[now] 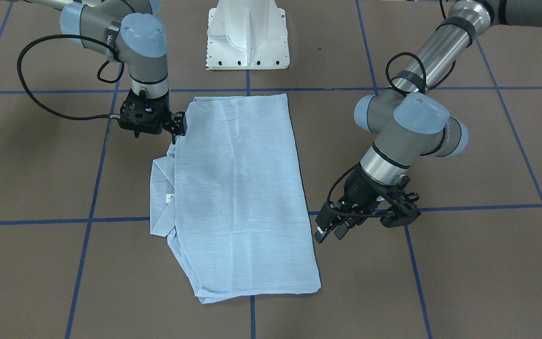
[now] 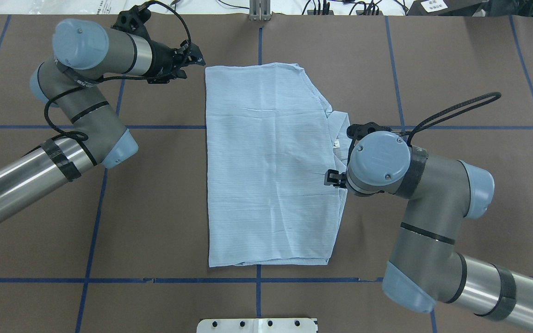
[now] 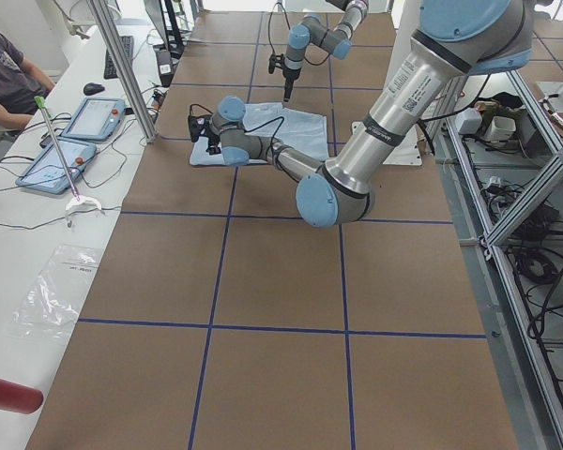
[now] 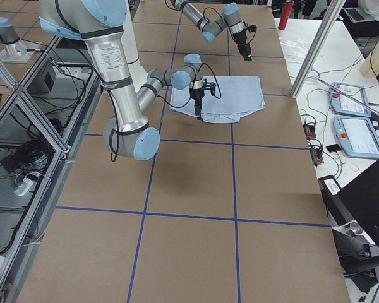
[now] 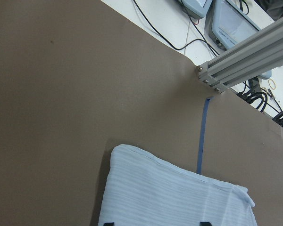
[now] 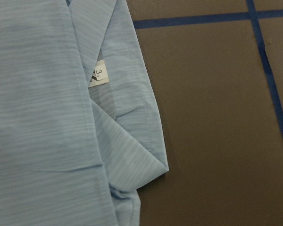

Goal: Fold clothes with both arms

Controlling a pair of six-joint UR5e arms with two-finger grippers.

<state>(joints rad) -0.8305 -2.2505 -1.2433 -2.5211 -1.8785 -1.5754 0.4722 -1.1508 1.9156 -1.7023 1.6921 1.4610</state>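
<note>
The light blue striped shirt (image 1: 243, 188) (image 2: 266, 162) lies flat on the brown table, folded into a long rectangle. Its collar and white neck label (image 6: 100, 74) (image 2: 336, 144) poke out on the robot's right side. My left gripper (image 1: 330, 231) (image 2: 195, 58) hangs just off the shirt's far left corner. It is open and holds nothing, and in the left wrist view the shirt corner (image 5: 179, 197) lies between its two spread tips. My right gripper (image 1: 176, 132) (image 2: 332, 178) points down over the shirt's right edge beside the collar. It looks open and grips no fabric.
The white pedestal base (image 1: 247, 37) stands at the robot's side of the table. Blue tape lines (image 2: 257, 280) grid the brown surface. An aluminium post (image 5: 245, 66) and tablets (image 3: 70, 141) sit beyond the far edge, with a seated person (image 3: 5, 80) there.
</note>
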